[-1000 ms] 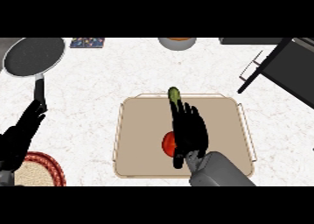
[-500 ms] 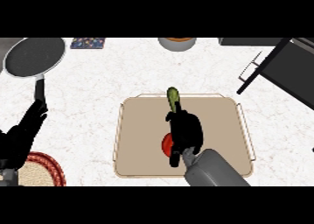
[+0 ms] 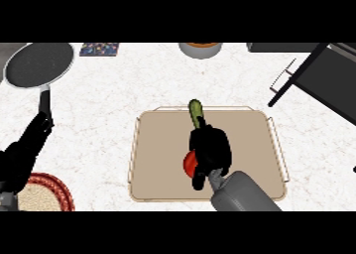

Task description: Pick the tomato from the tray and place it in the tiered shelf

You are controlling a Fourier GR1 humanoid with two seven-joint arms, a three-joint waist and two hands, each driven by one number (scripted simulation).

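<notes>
1. Head view, placement: the tomato [image 3: 186, 163] sits on the tray [image 3: 261, 149], left of its middle. My right hand [image 3: 209, 148] is draped over it from the right, so only the tomato's left side peeks out.
2. Head view, grip: the right hand's fingers are bunched and curled down round the tomato. I judge that as the grasp closing before any lift, because the tomato looks to be resting on the tray.
3. Head view, neighbours: a green vegetable [image 3: 197, 110] lies just beyond the fingertips at the tray's far edge. That probably explains why the hand comes in low from the near side rather than across it.
4. Head view, goal: the tiered shelf [image 3: 323, 74] stands on the bench [image 3: 122, 94] at the far right, its near corner close to the tray, so the carry will have to go right and away from me.
5. Head view, other arm: the left hand [image 3: 30, 144] rests at the left edge with its fingers relaxed and pointing up, just below the frying pan [image 3: 37, 64] handle and out of the way.
6. Head view, change: a second ago the right hand's fingers lay straight, stretched towards the green vegetable. Now they are drawn in over the tomato, which has barely shifted.
</notes>
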